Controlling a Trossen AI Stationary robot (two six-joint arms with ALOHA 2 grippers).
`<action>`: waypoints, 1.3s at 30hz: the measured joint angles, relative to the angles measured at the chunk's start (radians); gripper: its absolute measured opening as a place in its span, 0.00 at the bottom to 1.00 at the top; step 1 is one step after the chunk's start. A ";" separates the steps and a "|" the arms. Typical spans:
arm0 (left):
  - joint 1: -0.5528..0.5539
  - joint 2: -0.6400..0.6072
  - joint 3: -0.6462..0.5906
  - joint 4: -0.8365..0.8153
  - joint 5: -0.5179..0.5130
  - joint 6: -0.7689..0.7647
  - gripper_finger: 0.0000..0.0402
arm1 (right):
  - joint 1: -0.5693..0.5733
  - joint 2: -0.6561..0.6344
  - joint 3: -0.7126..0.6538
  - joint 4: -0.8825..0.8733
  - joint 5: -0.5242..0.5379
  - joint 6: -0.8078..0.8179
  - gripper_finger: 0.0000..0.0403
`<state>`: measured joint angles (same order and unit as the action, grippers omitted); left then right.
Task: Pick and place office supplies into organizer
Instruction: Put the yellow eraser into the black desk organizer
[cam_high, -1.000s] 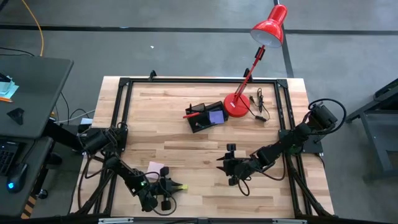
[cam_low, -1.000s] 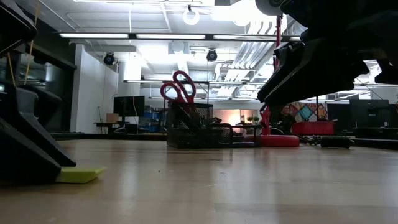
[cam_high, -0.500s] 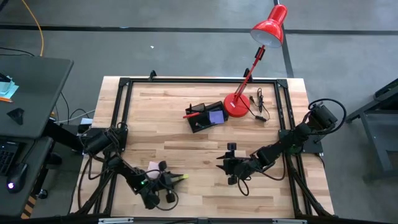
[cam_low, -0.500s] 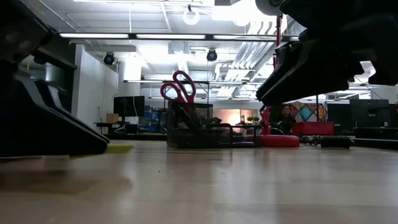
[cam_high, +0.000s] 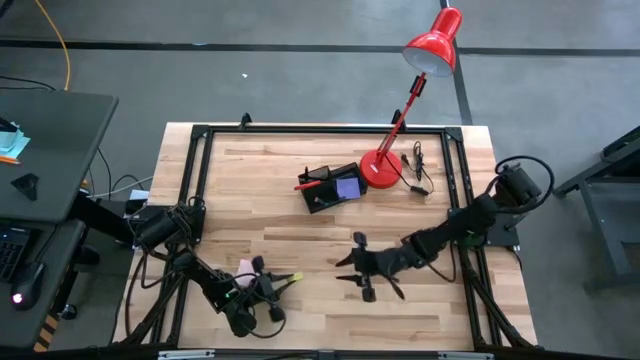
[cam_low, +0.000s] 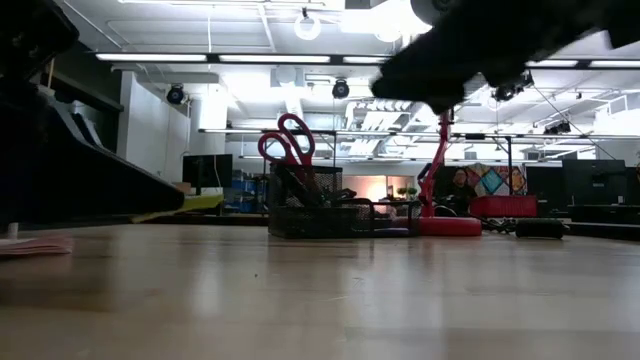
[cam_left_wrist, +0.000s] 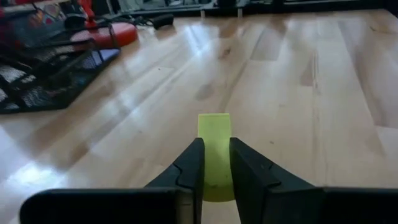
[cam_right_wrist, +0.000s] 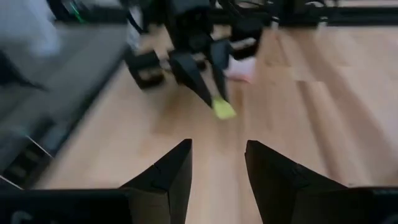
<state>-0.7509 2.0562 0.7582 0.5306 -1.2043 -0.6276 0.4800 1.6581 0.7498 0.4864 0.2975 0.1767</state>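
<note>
Organizer (cam_left_wrist: 43, 74) cut by edge; yellow piece (cam_left_wrist: 214, 155) partly hidden, perhaps sticky pad.

My two dark two-finger grippers, left (cam_high: 283, 281) and right (cam_high: 347, 268), one small yellow sticky pad (cam_left_wrist: 213, 149), one pale pink sticky pad (cam_high: 246, 267), one black mesh organizer (cam_high: 331, 188), one pair of red-handled scissors (cam_low: 287, 138), one red desk lamp (cam_high: 432, 45)

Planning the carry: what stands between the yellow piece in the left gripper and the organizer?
Nothing visible. The left gripper holds the yellow piece above bare table; the organizer lies beyond. The right gripper hangs off to the side.
</note>
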 joint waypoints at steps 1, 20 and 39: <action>0.000 -0.001 0.000 0.001 -0.009 0.004 0.12 | -0.016 0.000 0.000 0.020 -0.044 0.029 0.35; 0.053 -0.003 0.002 0.206 -0.079 0.323 0.12 | -0.259 0.000 0.000 0.034 -0.430 0.403 0.35; 0.171 -0.003 0.018 0.575 0.079 0.712 0.13 | -0.211 0.000 0.001 0.011 -0.409 0.409 0.35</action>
<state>-0.5797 2.0529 0.7762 1.1053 -1.1249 0.0844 0.2691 1.6581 0.7506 0.4976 -0.1116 0.5861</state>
